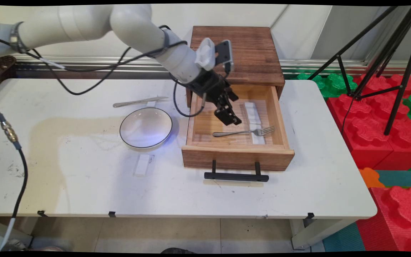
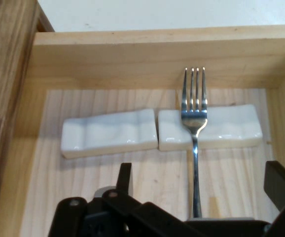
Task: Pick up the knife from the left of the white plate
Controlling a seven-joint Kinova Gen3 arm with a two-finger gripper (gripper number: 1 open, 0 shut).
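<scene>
A wooden drawer (image 1: pixel 192 123) stands pulled out of a brown wooden box (image 1: pixel 237 53). Inside it lies a silver fork (image 1: pixel 244 132), its tines resting on a white cutlery rest (image 1: pixel 258 138); a second white rest (image 1: pixel 251 110) lies just behind it. My black gripper (image 1: pixel 232 119) hangs open above the drawer, well clear of the fork. In the hand view the fork (image 2: pixel 194 113) runs up between my gripper's (image 2: pixel 201 173) spread fingers, with its tines across the right rest (image 2: pixel 231 129) and the left rest (image 2: pixel 108 133) bare.
A white bowl (image 1: pixel 146 127) sits left of the drawer. A knife (image 1: pixel 137 102) lies behind it and another white rest (image 1: pixel 142 165) in front. The drawer's black handle (image 1: pixel 236 176) juts toward the table's near edge. Red foam blocks (image 1: pixel 380 117) and a tripod (image 1: pixel 387 53) stand at right.
</scene>
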